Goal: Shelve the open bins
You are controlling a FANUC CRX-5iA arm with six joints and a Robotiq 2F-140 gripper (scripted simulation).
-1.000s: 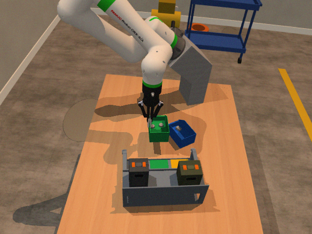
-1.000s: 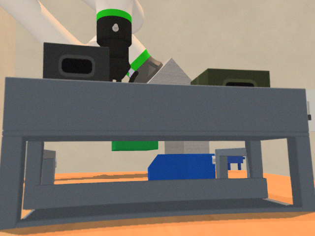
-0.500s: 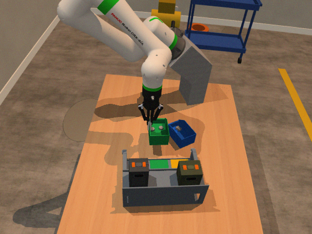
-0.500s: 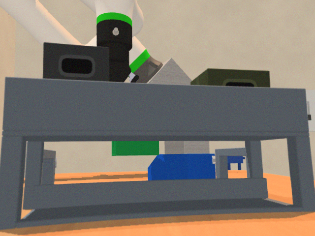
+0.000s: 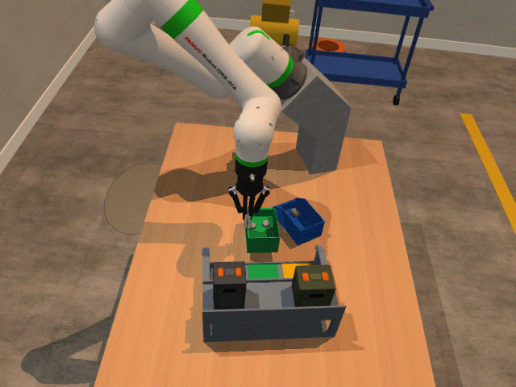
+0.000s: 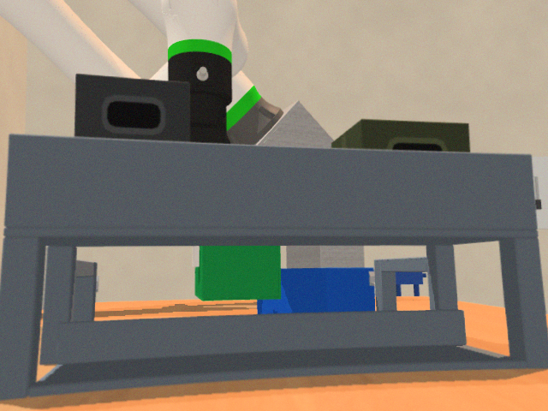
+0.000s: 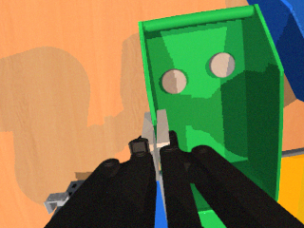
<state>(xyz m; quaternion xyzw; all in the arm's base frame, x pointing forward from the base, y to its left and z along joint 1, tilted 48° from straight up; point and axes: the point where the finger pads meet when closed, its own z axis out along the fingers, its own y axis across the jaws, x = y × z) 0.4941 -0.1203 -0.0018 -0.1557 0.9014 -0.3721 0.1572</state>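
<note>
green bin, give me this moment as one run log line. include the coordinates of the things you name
green bin point(image 5: 262, 244) point(image 6: 240, 271) point(image 7: 263, 114) held by side wall | tool point(image 5: 248, 222) point(image 7: 157, 124) shut on it | bin above table point(image 5: 375, 291) | two parts inside

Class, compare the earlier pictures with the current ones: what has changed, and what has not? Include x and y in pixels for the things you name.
The green bin point(image 5: 262, 244) point(image 6: 239, 271) point(image 7: 265, 109) has moved down, carried by the gripper point(image 5: 248, 218) point(image 6: 207, 119) point(image 7: 157, 124), which came down with it. Nothing was newly grasped or let go: the gripper keeps its hold on the bin's side wall. The blue bin point(image 5: 310, 233) point(image 6: 327, 289) point(image 7: 280, 33) and the shelf point(image 5: 271, 325) point(image 6: 265, 190) point(image 7: 292, 153) stayed put.
</note>
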